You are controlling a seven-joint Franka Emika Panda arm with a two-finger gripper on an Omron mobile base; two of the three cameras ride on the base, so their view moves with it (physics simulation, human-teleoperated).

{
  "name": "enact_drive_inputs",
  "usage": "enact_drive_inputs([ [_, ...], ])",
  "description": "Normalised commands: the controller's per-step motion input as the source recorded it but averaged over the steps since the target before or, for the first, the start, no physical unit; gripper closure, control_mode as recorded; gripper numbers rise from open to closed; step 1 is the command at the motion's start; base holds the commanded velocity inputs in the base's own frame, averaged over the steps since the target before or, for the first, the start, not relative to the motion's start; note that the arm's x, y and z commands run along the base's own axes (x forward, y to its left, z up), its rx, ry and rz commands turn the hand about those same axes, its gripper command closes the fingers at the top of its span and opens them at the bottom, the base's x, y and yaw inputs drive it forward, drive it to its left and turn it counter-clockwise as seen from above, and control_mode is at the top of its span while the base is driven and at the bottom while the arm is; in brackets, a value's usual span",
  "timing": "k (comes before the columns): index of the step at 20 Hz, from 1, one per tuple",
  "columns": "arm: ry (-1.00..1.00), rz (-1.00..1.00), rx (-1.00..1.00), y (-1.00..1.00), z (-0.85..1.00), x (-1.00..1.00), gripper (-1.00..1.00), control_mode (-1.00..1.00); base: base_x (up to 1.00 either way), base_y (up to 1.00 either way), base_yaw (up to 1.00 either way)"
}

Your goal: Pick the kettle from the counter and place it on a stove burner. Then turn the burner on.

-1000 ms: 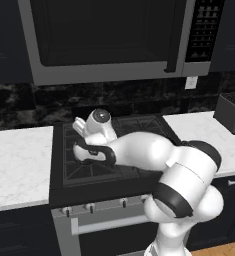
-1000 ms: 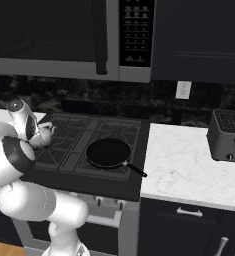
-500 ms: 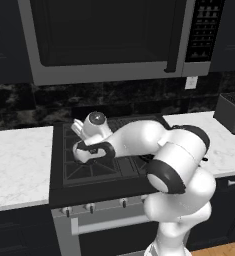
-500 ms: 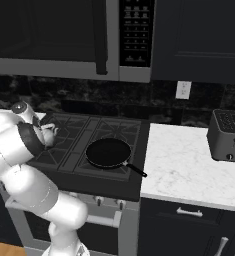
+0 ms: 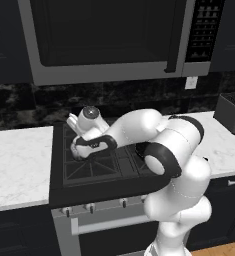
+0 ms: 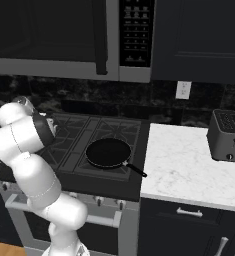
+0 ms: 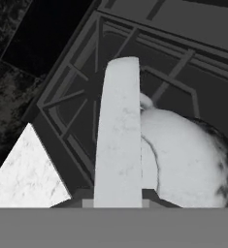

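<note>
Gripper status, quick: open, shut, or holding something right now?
Gripper: shut on the kettle's pale handle, above the stove burner.

the robot arm (image 5: pixel 139 127) has folded in on itself over the past second: its elbow, once stretched low across the stove front, now rises higher and bulkier over the cooktop (image 5: pixel 96 167). the kettle (image 5: pixel 89 120), clamped by its pale handle (image 7: pixel 118 133) in the claw (image 5: pixel 81 145), has edged slightly left and higher over the rear-left burner grate (image 7: pixel 76 97) near the cooktop's back-left corner.
</note>
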Motion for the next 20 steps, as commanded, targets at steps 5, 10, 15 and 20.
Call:
enact_drive_inputs([
  [5, 0.0, -0.03, 0.0, -0.03, -0.1, 0.0, -1.0, -1.0, 0.0, 0.0, 0.0],
  [10, 0.0, -0.01, 0.0, -0.14, -0.07, 0.0, -1.0, -1.0, 0.0, 0.0, 0.0],
  [15, 0.0, 0.0, 0.0, -0.17, -0.06, 0.0, -1.0, -1.0, 0.0, 0.0, 0.0],
  [20, 0.0, 0.0, 0.0, -0.19, -0.05, -0.01, -1.0, -1.0, 0.0, 0.0, 0.0],
])
